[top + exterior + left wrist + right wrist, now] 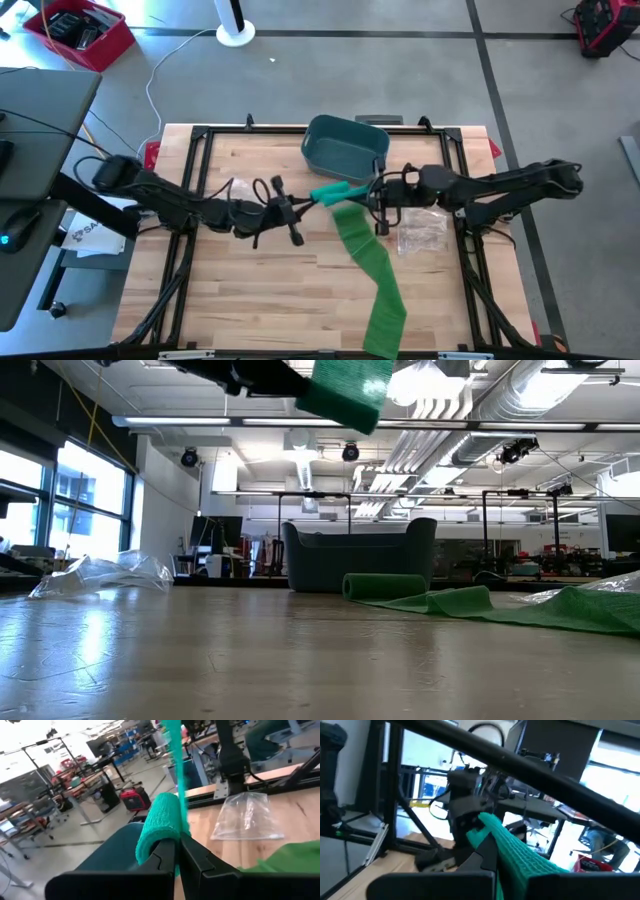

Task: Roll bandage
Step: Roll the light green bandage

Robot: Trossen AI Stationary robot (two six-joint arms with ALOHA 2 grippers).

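- The teal bandage [336,192] is held up off the bench [260,290] between the two hands, in front of the dark teal bin [345,146] at the far middle; it spans the gap between them as a short, partly rolled strip.
- In the left wrist view a tight roll has formed at one end [159,822], with a flat tail running up and away from it, so I judge the rolling begun but not finished.
- The left hand [300,203] is pressed together, pinching the rolled end of the teal bandage.
- The right hand [372,192] is pressed together too, pinching the other end, which shows as a flat ribbed strip [512,847] in its wrist view.
- What is left, as I judge it: the free tail must be wound onto the roll, then the roll set down.
- A second, green bandage [372,270] lies mostly unrolled on the bench, from the middle toward the near edge; the low view shows a small rolled part [385,586] at its far end.
- A clear plastic bag [422,232] lies just right of the green bandage, another [228,190] at far left.
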